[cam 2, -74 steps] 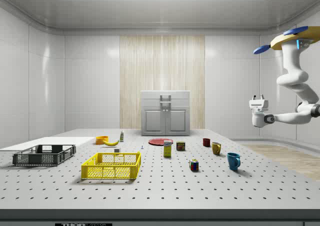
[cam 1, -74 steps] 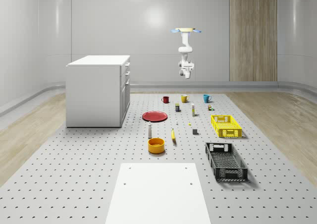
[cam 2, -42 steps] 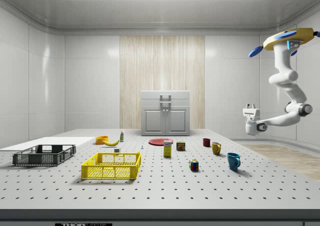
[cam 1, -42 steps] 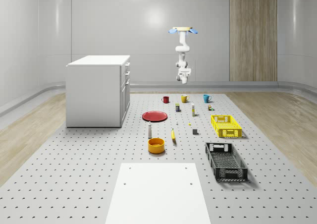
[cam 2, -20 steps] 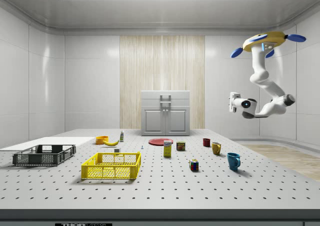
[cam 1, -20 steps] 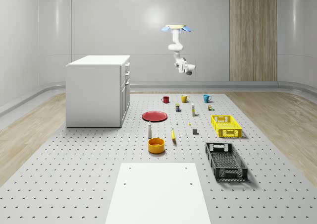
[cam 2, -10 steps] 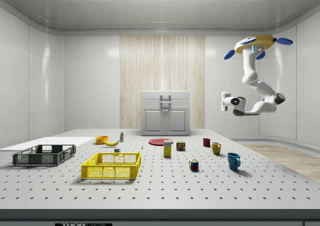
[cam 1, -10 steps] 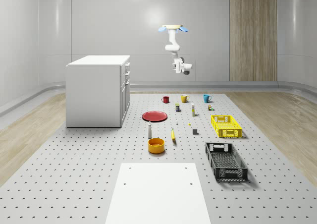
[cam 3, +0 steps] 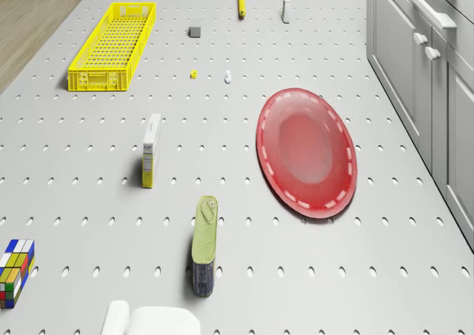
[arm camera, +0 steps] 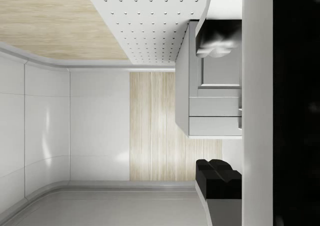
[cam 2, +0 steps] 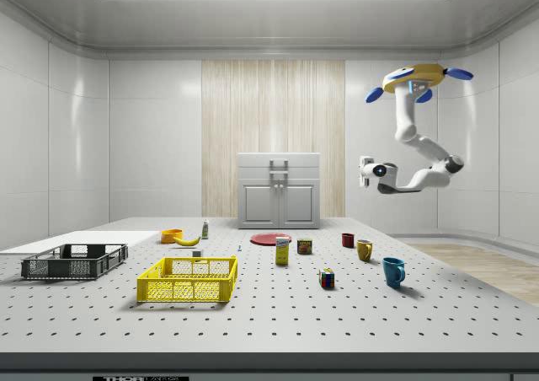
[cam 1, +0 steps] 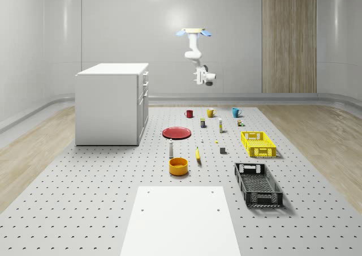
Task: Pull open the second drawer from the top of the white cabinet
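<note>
Starting at the left-middle of the whole-scene view: the white cabinet (cam 1: 110, 106) stands on the bench (cam 1: 85, 182), front facing frame right. The second drawer (cam 2: 279, 176) is shut, just under the top one, and its handle shows dead centre in the side view. Going right, the red plate (cam 1: 177, 132) lies on the bench in front of the cabinet. The drone (cam 1: 194, 32) hovers upper centre, high over the bench's far end. The end effector (cam 1: 197, 78) hangs below it, pointed at the cabinet but well apart from it. In the wrist view the fingers (arm camera: 218, 40) are spread wide with the cabinet front between them, so it's open and empty.

My take: drop to the second handle's height first, square up, then ease in and don't snag the top handle.
</note>
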Controlling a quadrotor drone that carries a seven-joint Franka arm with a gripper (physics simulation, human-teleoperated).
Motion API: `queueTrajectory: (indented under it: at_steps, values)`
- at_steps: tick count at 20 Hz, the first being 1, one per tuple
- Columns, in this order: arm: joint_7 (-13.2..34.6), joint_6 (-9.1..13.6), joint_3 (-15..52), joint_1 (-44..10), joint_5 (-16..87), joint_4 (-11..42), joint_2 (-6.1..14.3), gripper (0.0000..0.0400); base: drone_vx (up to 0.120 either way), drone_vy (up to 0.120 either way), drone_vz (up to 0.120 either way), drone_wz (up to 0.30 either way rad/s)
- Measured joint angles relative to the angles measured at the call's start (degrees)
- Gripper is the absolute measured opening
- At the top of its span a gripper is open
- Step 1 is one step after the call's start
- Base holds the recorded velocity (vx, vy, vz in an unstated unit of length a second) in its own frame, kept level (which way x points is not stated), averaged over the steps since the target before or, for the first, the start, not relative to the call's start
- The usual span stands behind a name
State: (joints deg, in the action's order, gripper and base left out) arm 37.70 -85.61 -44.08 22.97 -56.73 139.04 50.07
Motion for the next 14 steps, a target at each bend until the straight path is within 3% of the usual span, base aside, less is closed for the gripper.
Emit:
queueTrajectory:
  at_steps: [14]
  values:
    - [2.10, -3.71, -2.03, 4.39, 2.53, 0.51, 3.62, 0.0300, 0.120, -0.120, 0.000, 0.000]
